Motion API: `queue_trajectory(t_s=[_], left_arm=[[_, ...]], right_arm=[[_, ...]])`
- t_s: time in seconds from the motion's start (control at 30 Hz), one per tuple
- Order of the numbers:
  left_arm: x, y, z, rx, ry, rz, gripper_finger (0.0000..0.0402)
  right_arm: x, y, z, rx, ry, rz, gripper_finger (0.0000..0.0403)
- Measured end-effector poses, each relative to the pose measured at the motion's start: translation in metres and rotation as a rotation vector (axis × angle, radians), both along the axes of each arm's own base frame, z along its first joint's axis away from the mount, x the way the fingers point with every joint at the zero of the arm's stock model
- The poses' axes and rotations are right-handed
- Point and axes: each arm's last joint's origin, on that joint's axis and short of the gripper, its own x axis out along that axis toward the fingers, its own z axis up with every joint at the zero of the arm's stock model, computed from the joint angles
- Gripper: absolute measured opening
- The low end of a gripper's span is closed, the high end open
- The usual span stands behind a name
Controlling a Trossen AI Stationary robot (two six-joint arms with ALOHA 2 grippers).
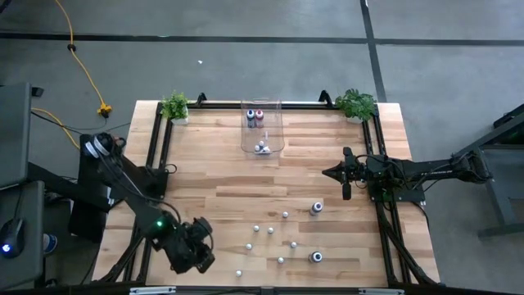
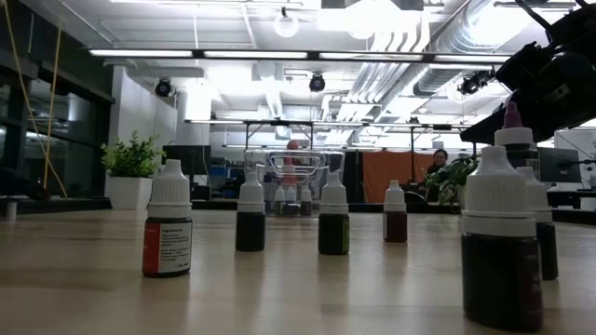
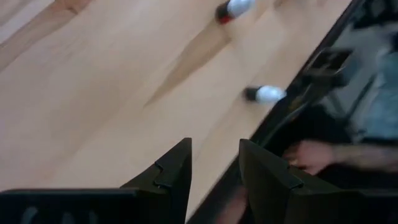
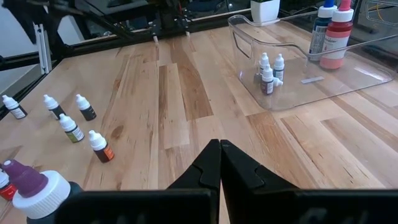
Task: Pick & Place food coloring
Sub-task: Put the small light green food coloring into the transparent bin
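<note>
The left gripper (image 1: 199,256) hangs over the table's (image 1: 213,172) near-left corner, fingers (image 3: 174,171) parted and empty. The right gripper (image 1: 345,193) waits near the table's right edge, fingers pressed together.

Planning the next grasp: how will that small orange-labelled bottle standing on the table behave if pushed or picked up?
The orange-labelled bottle looks tall and narrow with a tapered cap, so a side push would probably tip it. Once down, its round body would likely roll. It seems light and rigid.

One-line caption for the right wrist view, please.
Right gripper, fingers shut and empty, above the wooden table; small food coloring bottles scattered outside the clear bin.
</note>
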Motion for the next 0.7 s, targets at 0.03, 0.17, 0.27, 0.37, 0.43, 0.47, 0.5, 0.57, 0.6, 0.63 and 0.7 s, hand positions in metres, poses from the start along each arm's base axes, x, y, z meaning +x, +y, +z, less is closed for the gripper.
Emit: queue_trajectory(t_s=[0.03, 0.17, 0.27, 0.37, 0.43, 0.47, 0.5, 0.57, 0.6, 0.63, 0.7], left_arm=[[0.001, -0.001, -0.003, 0.01, 0.012, -0.026, 0.0129], [0.008, -0.011, -0.019, 0.043, 0.036, -0.173, 0.0129], [0.013, -0.019, -0.028, 0.053, 0.012, -0.29, 0.0129], [0.017, -0.025, -0.034, 0.075, -0.029, -0.396, 0.0129], [0.02, -0.028, -0.033, 0.106, -0.062, -0.46, 0.0129], [0.022, -0.03, -0.032, 0.121, -0.081, -0.493, 0.0129], [0.023, -0.031, -0.03, 0.138, -0.098, -0.524, 0.0129], [0.025, -0.032, -0.026, 0.183, -0.136, -0.574, 0.0129], [0.026, -0.033, -0.023, 0.204, -0.16, -0.589, 0.0129], [0.029, -0.033, -0.02, 0.231, -0.186, -0.593, 0.0129], [0.034, -0.032, -0.014, 0.275, -0.225, -0.627, 0.0129]], right_arm=[[0.0, 0.0, 0.0, 0.0, 0.0, -0.001, 0.0], [0.0, 0.0, 0.0, 0.0, 0.0, -0.001, 0.0], [0.0, 0.0, 0.0, 0.0, 0.0, 0.0, 0.0], [0.0, 0.0, 0.0, 0.0, 0.0, -0.001, 0.0], [0.0, 0.0, 0.0, 0.0, 0.0, 0.0, 0.0], [0.0, 0.0, 0.0, 0.0, 0.0, -0.001, 0.0], [0.0, 0.0, 0.0, 0.0, 0.0, 0.0, 0.0], [0.0, 0.0, 0.0, 0.0, 0.0, -0.001, 0.0], [0.0, 0.0, 0.0, 0.0, 0.0, 0.0, 0.0], [0.0, 0.0, 0.0, 0.0, 0.0, 0.0, 0.0], [0.0, 0.0, 0.0, 0.0, 0.0, 0.0, 0.0]])
